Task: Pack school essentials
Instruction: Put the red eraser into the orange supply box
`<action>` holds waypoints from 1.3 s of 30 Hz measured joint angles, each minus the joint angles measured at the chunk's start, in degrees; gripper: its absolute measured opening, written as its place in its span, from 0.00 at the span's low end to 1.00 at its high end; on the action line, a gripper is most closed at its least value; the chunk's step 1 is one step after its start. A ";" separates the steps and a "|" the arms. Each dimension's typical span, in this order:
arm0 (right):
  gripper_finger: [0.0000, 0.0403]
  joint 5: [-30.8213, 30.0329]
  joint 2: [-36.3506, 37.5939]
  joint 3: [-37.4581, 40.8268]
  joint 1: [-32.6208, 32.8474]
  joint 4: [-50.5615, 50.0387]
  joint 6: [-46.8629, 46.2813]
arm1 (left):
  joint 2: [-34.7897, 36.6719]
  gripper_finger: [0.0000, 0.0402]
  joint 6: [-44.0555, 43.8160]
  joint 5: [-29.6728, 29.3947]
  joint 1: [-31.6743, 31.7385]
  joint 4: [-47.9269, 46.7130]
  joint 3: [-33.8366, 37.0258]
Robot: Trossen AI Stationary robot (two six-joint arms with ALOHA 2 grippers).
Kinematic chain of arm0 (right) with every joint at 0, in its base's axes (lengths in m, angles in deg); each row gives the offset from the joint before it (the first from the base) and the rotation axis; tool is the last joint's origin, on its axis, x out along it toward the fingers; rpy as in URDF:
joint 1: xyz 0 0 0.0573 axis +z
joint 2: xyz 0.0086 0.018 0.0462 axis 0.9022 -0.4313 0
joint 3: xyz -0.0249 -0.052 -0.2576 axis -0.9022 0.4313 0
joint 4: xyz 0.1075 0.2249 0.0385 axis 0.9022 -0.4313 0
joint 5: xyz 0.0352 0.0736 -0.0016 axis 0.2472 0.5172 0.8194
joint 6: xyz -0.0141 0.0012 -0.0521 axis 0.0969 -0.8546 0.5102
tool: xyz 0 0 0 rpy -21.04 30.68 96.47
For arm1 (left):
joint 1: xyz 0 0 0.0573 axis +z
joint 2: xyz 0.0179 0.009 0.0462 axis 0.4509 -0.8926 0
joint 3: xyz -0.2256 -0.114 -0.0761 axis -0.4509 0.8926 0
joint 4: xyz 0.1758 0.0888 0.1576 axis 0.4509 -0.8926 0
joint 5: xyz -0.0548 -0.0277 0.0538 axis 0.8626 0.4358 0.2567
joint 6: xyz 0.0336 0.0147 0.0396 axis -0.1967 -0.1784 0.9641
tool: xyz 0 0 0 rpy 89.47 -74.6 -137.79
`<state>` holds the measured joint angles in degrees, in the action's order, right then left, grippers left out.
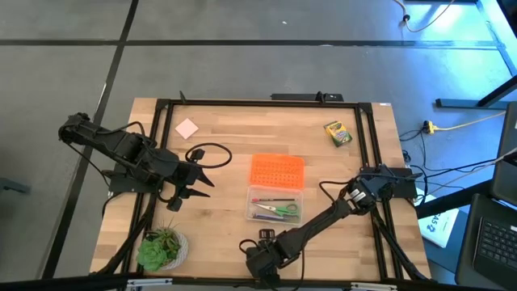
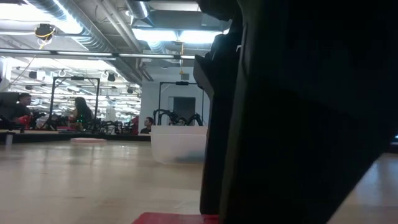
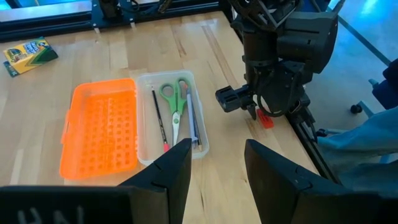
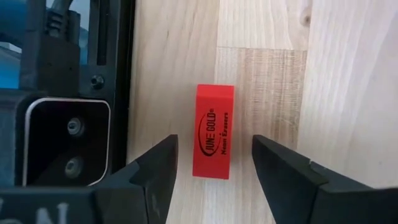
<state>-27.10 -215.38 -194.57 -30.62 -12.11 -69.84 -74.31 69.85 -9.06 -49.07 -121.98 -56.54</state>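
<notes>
A small red eraser (image 4: 214, 130) lies flat on the table near its near edge. My right gripper (image 4: 214, 148) is open above it, pointing down, with one finger on each side and a gap to both. The left wrist view shows the eraser (image 3: 264, 119) under that gripper. The clear box (image 1: 275, 204) holds green-handled scissors (image 3: 174, 102), a dark pencil (image 3: 159, 118) and a pen (image 3: 193, 121). The crayon box (image 1: 338, 133) and the pink note pad (image 1: 187, 128) lie flat near the far edge. My left gripper (image 1: 202, 174) hovers open, left of the box.
The orange perforated lid (image 1: 277, 171) lies open against the far side of the clear box. A green potted plant (image 1: 161, 249) stands at the near left corner. A black frame (image 1: 371, 145) runs around the table. Beyond the table, people (image 2: 81, 112) are in the room.
</notes>
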 joint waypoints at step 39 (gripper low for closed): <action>0.13 -2.14 -0.17 0.02 1.19 -2.83 -1.89 | 0.01 0.35 -0.02 -0.01 0.00 0.02 0.01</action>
<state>-29.24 -215.55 -194.55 -29.43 -14.94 -71.73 -74.31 69.83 -9.08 -49.07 -121.96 -56.53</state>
